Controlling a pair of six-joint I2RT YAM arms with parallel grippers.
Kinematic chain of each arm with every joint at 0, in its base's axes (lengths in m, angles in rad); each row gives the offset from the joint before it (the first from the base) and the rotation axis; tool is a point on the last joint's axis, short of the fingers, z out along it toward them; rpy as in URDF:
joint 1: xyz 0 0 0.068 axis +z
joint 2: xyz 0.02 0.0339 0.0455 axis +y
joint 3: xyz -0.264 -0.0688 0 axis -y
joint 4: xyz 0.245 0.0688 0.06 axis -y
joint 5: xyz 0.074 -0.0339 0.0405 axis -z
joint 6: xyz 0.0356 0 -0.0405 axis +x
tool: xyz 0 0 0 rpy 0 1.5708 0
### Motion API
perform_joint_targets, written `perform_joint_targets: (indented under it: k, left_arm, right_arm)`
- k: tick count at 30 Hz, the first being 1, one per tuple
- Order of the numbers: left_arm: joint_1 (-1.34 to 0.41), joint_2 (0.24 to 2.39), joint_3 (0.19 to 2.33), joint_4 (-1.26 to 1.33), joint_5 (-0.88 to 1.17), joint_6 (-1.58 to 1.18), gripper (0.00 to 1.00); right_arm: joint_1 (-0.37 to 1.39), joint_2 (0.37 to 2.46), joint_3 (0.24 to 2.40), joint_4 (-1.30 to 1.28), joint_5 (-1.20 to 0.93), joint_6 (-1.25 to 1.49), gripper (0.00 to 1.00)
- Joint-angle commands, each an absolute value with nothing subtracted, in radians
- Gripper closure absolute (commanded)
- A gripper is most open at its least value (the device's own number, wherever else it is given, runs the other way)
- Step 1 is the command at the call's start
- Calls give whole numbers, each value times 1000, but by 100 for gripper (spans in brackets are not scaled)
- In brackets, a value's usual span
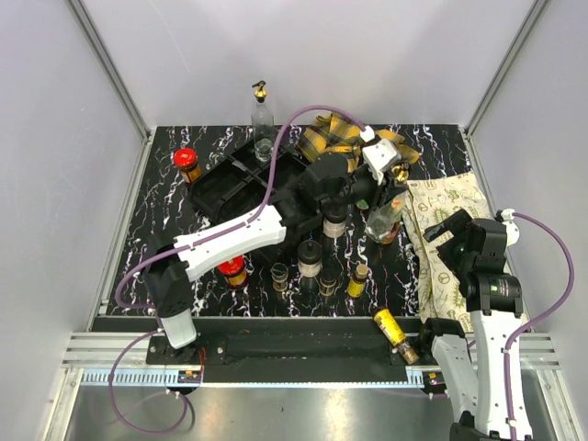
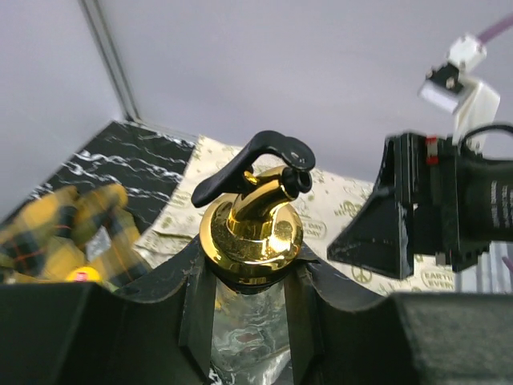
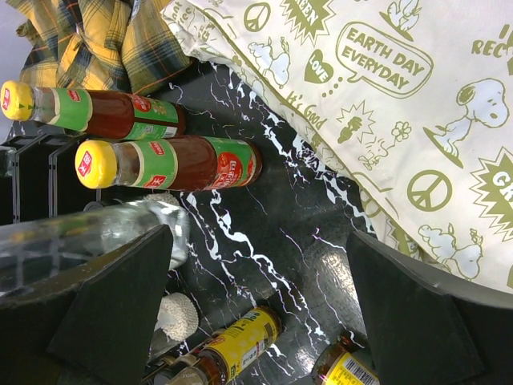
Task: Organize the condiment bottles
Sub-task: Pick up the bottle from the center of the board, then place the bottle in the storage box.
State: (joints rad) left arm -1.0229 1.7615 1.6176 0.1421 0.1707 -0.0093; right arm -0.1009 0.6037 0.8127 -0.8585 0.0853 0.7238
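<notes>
Gold-spouted clear glass bottle [image 2: 260, 212] sits clamped at its neck between the left jaws, just under its gold cap and black lever. From above it is right of centre on the black white-veined marble counter [image 1: 165, 220], near the cream cloth printed with green cartoons [image 1: 455, 197]; whether its base touches the counter I cannot tell. The right jaws stand wide apart with nothing between them, over the counter at the edge of that printed cloth. Two yellow-capped red sauce bottles [image 3: 168, 160] lie side by side in the right wrist view, next to the yellow plaid cloth [image 3: 96, 36]. A second clear gold-spouted bottle [image 1: 262, 108] stands at the back edge, behind the black divided plastic tray [image 1: 216, 184]. One red-lidded amber jar [image 1: 186, 162] is left of the tray, and another red-lidded jar [image 1: 232, 269] is near the front, beside the left arm [image 1: 230, 234]. A black-capped shaker [image 1: 310, 257] stands in front of the tray, and a yellow-labelled bottle on its side [image 1: 397, 331] lies at the near edge.
</notes>
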Motion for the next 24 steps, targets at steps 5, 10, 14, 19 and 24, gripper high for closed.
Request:
perform_joint_targets:
  k: [5, 10, 14, 19, 24]
  left_arm:
    - [-983, 1609, 1732, 155, 5, 25, 100]
    - [-939, 1507, 1689, 111, -80, 5, 100]
    - [-924, 1416, 1658, 78, -159, 15, 100]
    - [-839, 1341, 1626, 38, -253, 2, 100]
    - [-709, 1310, 1611, 29, -274, -38, 100]
  right_arm:
    - [-104, 626, 811, -816, 69, 723, 0]
    - [-104, 638, 815, -804, 60, 724, 0]
    - [-106, 634, 808, -799, 40, 727, 0]
    - [-104, 635, 798, -787, 25, 738, 0]
    - [-106, 644, 792, -778, 21, 736, 0]
